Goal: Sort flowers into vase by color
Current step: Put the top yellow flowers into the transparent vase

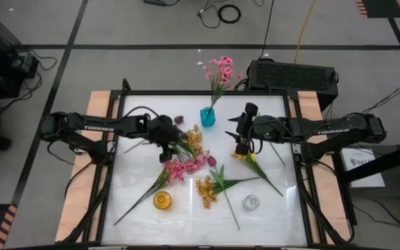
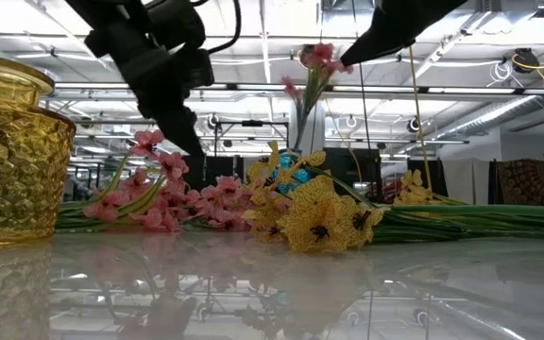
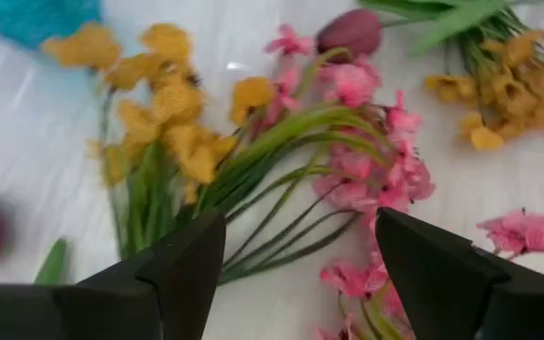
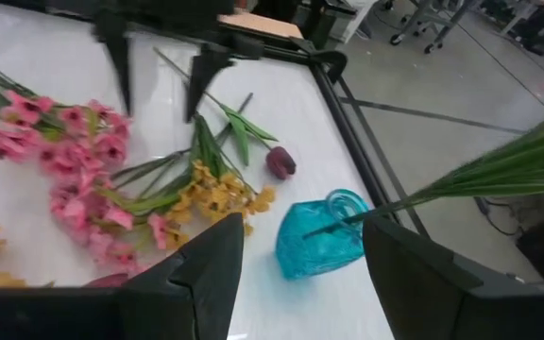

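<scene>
Flowers (image 1: pixel 186 156) are strewn mid-counter; one pink spray already stands in the blue vase (image 1: pixel 207 117). Left pincer (image 3: pixel 296 274) is held spread over stems, right pincer (image 1: pixel 242 135) spread nearby. Lowering and closing is judged next.

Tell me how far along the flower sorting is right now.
Barely started. Done: one pink spray stands in the blue vase. In hand: nothing; the left gripper hovers with open jaws over the mixed pink and yellow stems, and the right gripper is open near the blue vase. Left: the yellow vase and the clear vase are empty, and the tulip buds lie loose.
</scene>
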Robot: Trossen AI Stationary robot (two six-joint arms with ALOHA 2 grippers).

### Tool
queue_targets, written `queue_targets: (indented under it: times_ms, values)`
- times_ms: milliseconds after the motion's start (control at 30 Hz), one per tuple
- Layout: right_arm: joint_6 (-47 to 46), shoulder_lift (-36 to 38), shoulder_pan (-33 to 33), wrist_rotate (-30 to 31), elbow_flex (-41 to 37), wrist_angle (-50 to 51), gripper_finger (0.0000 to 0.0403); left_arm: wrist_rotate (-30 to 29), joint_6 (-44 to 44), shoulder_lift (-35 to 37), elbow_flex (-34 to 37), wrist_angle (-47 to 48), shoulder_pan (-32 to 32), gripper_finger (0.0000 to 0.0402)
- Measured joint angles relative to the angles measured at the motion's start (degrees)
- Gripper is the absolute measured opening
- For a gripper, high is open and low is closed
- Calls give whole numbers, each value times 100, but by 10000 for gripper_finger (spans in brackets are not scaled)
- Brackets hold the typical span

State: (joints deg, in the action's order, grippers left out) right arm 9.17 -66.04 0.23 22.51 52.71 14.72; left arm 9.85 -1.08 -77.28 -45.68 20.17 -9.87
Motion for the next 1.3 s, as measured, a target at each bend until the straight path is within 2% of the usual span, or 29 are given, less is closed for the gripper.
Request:
queue_targets:
  times_ms: [133, 300, 400, 667, 900, 1167, 1300]
  values:
    - [-15, 0, -28, -28, 0, 1, 210, -87, -431, 0, 191, -206, 186, 280]
    - [-45, 0, -28, -38, 0, 4, 210, -1342, -263, 0, 201, -134, 221, 280]
    - [-187, 0, -28, -36, 0, 6, 210, -1646, -190, 0, 203, -16, 108, 280]
    - [-359, 0, -8, -36, 0, 86, 210, -1154, -564, -268, 209, -216, -415, 265]
    - [-397, 0, -8, -36, 0, 460, 210, -590, -693, -723, 209, -215, -801, 216]
    - [-120, 0, -15, -33, 0, 488, 210, -482, -816, -881, 209, -272, -818, 153]
    - [190, 0, -19, -5, 0, 97, 210, -465, -882, -881, 209, -273, -827, 110]
